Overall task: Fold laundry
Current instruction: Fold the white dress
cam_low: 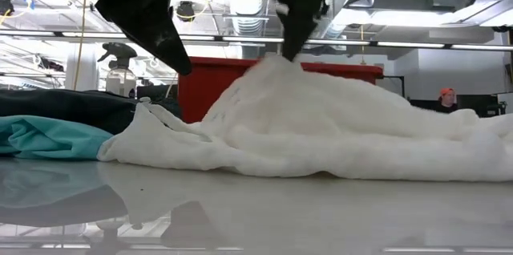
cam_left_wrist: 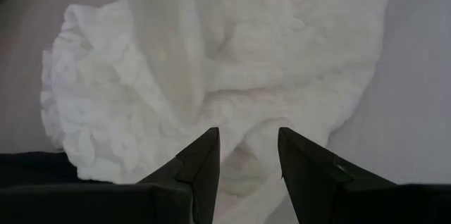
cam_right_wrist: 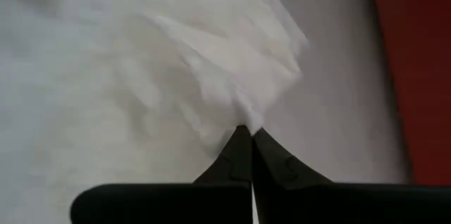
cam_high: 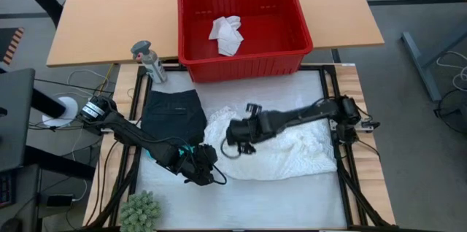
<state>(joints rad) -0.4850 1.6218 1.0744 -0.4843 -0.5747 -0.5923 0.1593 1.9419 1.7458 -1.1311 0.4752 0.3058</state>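
A white garment (cam_high: 292,148) lies crumpled on the white mat (cam_high: 241,199), with one part drawn up into a peak (cam_low: 276,64). My right gripper (cam_high: 235,141) is shut on that peak. My left gripper (cam_left_wrist: 246,155) hangs open just off the garment's near left edge (cam_high: 208,170), above the mat, with nothing between its fingers. Black shorts (cam_high: 173,111) lie flat at the mat's far left. A teal garment (cam_low: 48,139) lies beside them, partly under my left arm. Another white cloth (cam_high: 226,35) lies in the red basket (cam_high: 292,53). My right gripper pinches a small bunch of the white garment's cloth (cam_right_wrist: 243,120) between its two shut fingers, at their free ends. The fingers come from above, slanting down. The pinched cloth is raised into a peak (cam_low: 276,64), and the rest slopes down onto the mat.
The red basket stands at the mat's far edge. A spray bottle (cam_high: 149,60) stands left of it. A green fuzzy plant (cam_high: 140,212) sits at the near left corner. The mat's near strip is bare. A person (cam_low: 446,99) shows far off in the room.
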